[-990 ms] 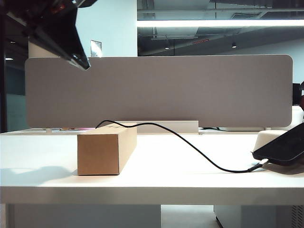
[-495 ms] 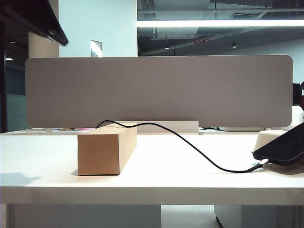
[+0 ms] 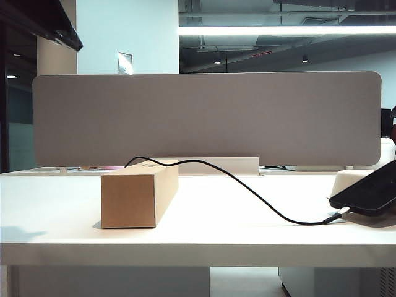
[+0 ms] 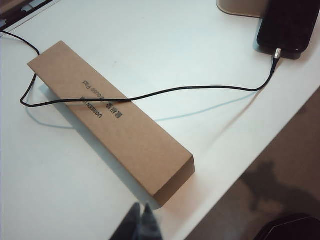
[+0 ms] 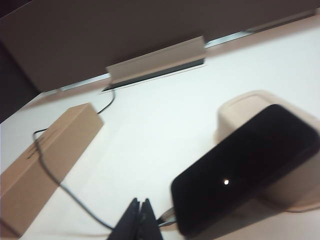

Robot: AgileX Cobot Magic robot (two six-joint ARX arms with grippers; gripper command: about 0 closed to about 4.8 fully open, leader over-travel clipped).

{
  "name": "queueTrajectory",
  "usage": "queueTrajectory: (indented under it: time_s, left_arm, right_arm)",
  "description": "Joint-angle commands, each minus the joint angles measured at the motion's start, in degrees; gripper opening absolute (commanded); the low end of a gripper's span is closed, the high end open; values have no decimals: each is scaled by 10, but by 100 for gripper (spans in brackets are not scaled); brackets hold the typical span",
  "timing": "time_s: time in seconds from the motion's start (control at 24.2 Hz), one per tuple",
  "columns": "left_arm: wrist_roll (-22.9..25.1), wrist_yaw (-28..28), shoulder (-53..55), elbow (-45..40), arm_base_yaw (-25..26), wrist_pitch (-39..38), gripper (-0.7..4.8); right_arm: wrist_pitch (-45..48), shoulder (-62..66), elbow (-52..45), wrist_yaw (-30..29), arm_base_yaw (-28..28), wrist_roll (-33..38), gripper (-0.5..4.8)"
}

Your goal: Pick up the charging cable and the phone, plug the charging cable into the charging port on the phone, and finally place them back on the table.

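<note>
The phone [image 3: 369,188] lies tilted against an off-white stand [image 3: 348,180] at the table's [image 3: 247,229] right end. The charging cable [image 3: 260,201] runs from behind a cardboard box, over its top, down to the phone. Its silvery plug [image 4: 276,54] meets the phone's [image 4: 287,25] end edge at the port. My left gripper [image 4: 140,219] is shut and empty, high above the box's near end; only its dark tip [image 3: 65,37] shows at the exterior view's upper left corner. My right gripper [image 5: 139,214] is shut and empty, raised just short of the plug [image 5: 169,217] and phone [image 5: 245,165].
A long cardboard box [image 3: 139,197] lies left of centre with the cable draped across it [image 4: 110,120]. A grey divider panel [image 3: 204,117] closes off the back of the table. The table's front edge [image 4: 260,150] drops off beside the box.
The left arm has pulled up and to the left, almost out of the exterior view. Phone, cable and box have not moved.
</note>
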Motion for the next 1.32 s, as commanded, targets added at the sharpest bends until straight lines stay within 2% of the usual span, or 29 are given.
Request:
queueTrajectory:
  time_s: [0.04,0.12,0.37,0.45,1.32]
  left_arm:
    - [-2,-2,-2,0,0,2,-6]
    - [-2,-1,-2,0,-1,0,-6]
    - [-4,-2,-2,0,0,-4,-6]
    - [-4,-2,-2,0,0,-3,-6]
    - [-12,8,-2,0,0,16,-5]
  right_arm:
    - [8,0,-4,21,26,2,-9]
    - [12,0,-5,61,50,-1,-8]
    - [44,0,-22,115,68,-43,-8]
    - [41,0,-22,112,68,-60,-8]
    - [20,0,-22,112,68,-54,-5]
